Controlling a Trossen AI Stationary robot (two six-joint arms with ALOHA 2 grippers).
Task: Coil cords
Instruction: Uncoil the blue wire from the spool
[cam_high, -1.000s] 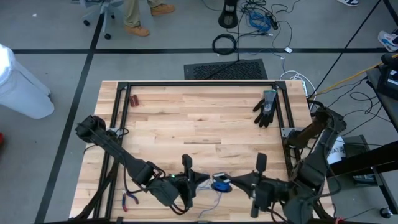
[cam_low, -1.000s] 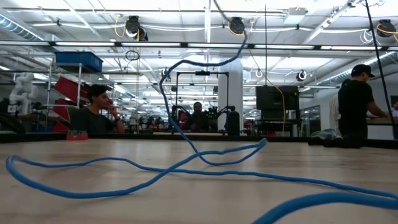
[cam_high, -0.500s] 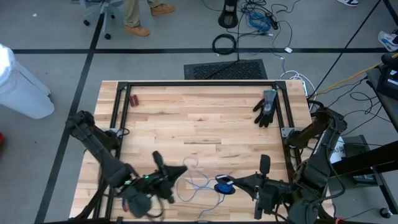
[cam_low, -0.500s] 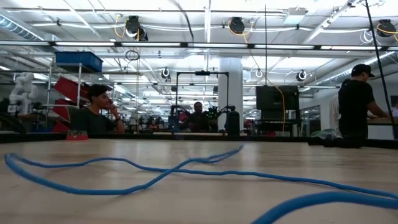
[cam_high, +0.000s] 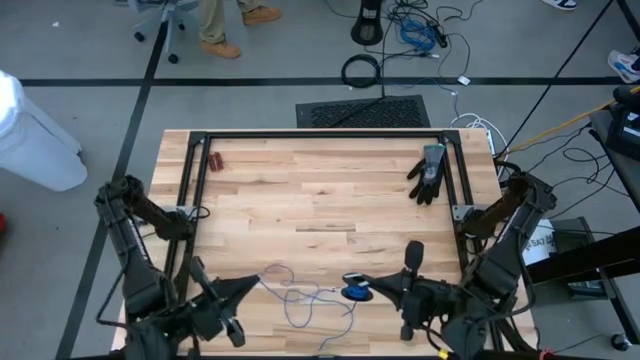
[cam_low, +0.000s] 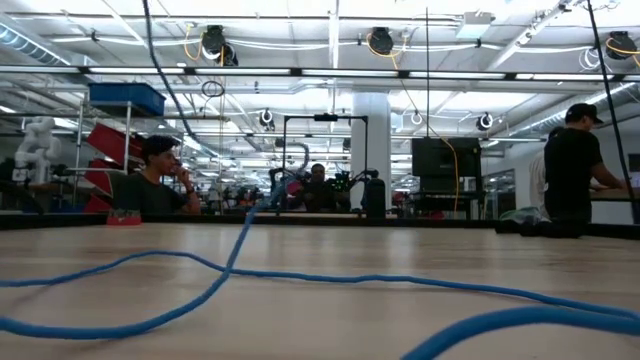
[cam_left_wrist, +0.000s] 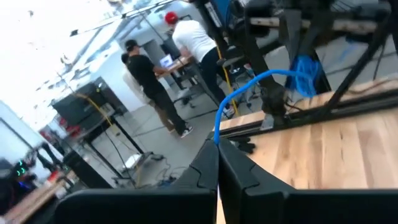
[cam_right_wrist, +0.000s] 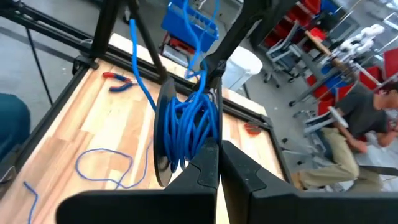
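The cord is a thin blue cable. Part of it is wound into a small coil (cam_right_wrist: 186, 121) with my right gripper (cam_right_wrist: 217, 152) shut on it near the table's front edge (cam_high: 357, 292). The rest lies in slack loops (cam_high: 300, 298) on the wood and rises to my left gripper (cam_high: 258, 284). That gripper is shut on the cable, level, at the front left, its fingers pointing toward the right. In the low view the cable (cam_low: 225, 270) snakes across the table and climbs away. My left gripper pinches a single strand of the cable (cam_left_wrist: 216, 135) between its two fingertips, level, coming from the table's left. The strand arcs away slack from the fingertips, above the table. My right gripper pinches the rim of the coil's black spool (cam_right_wrist: 200, 138) between its two fingers. It comes from the table's right, slanting a little down. The coil stands upright ahead of the fingers, seemingly clear of the wood. One strand trails down to a loop on the table (cam_right_wrist: 102, 165).
A black glove (cam_high: 428, 172) lies at the far right and a small red thing (cam_high: 215, 160) at the far left. Red-handled pliers (cam_right_wrist: 118, 81) lie by the left rail. A black frame (cam_high: 320, 133) rims the table. People sit and stand beyond it.
My left gripper has drawn away from the coil toward the table's left edge, rising a little and rolling, still shut on the cable. The cable has paid out into longer slack loops on the wood. The coil and my right gripper have stayed in place.
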